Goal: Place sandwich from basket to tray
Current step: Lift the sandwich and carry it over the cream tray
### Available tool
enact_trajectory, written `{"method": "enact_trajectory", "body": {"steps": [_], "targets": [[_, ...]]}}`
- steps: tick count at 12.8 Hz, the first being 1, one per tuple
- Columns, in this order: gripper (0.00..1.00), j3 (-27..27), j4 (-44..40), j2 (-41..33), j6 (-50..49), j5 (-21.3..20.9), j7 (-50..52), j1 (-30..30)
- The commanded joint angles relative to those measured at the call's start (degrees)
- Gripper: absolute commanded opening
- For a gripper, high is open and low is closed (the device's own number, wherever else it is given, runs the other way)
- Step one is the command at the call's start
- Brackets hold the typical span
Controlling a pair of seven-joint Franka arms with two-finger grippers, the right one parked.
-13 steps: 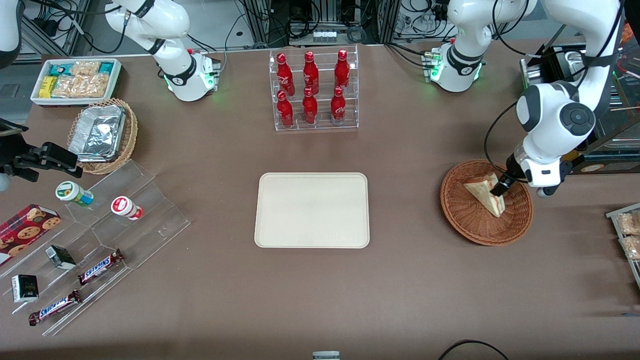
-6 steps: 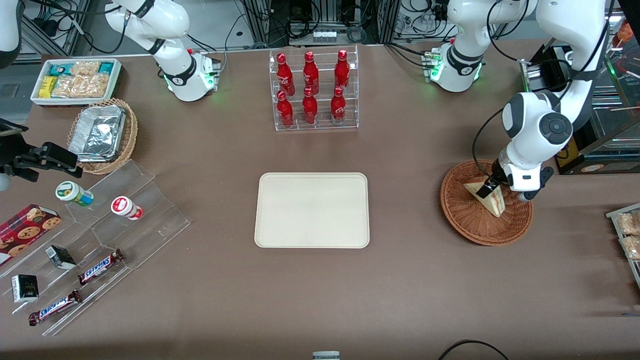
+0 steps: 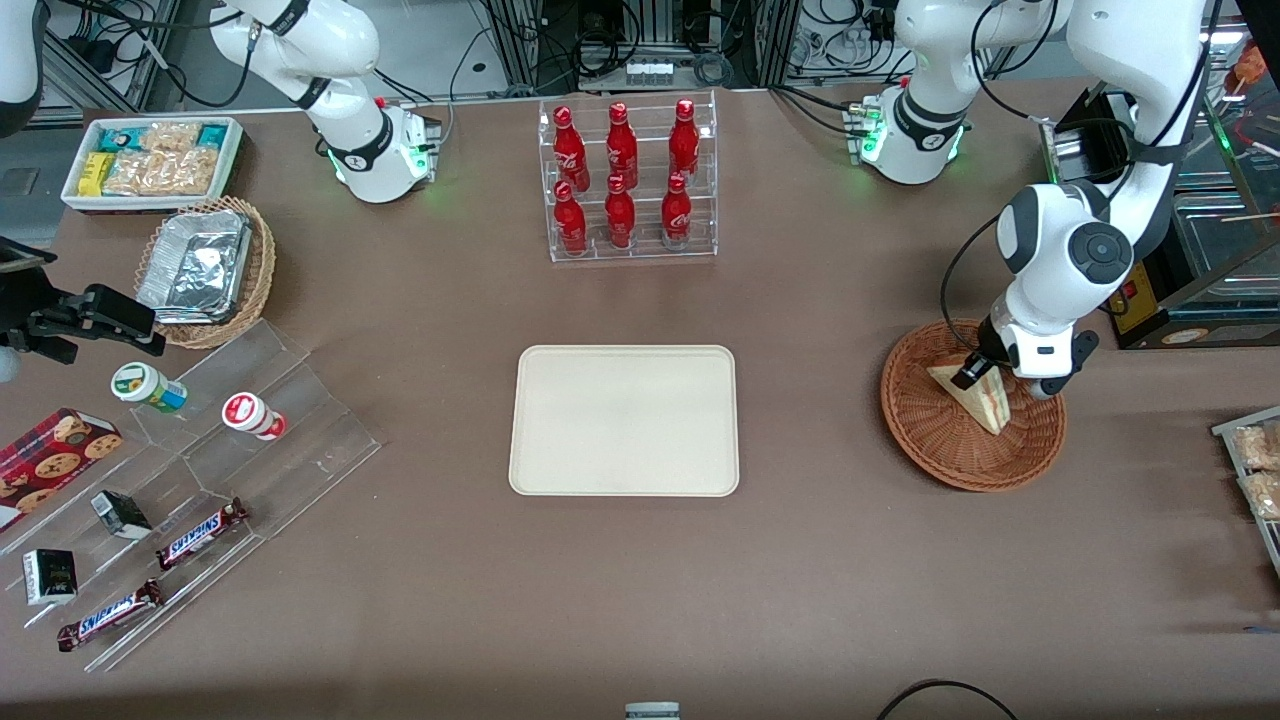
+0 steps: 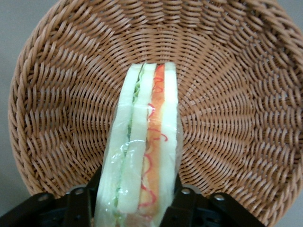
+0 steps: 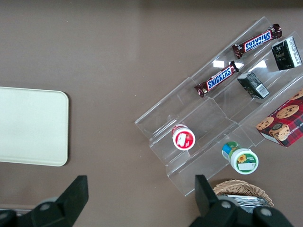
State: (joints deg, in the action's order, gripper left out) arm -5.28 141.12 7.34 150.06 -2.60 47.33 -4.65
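The hand (image 4: 135,208) straddles the sandwich (image 4: 144,146), fingers at both faces (clamped or not, unclear), inside the basket (image 3: 930,440); lift and carry to the tray (image 3: 624,420) remain.

- The left arm (image 3: 1070,250) is glossy white, built of rounded segments with dark grey circular joint caps.
- A black cable (image 3: 955,275) loops from the arm's casing to the wrist.
- Its round base (image 3: 915,135) wears a black band and glows green at one side.
- The gripper (image 4: 135,205) has black fingers (image 4: 78,208) fixed with small silver screws.
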Motion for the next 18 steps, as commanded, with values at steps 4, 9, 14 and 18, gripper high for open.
{"method": "enact_trajectory", "body": {"steps": [4,9,14,18], "targets": [[0.0,-4.8,-11.3,-9.3,-23.8,-1.5,1.3,0.8],[0.0,-18.3,-25.5,-8.4,-35.3,-1.4,10.0,1.7],[0.0,-21.3,-36.6,2.1,-34.4,-4.8,11.2,11.6],[0.0,-21.2,-49.0,18.2,-34.5,-15.6,17.5,20.5]]}}
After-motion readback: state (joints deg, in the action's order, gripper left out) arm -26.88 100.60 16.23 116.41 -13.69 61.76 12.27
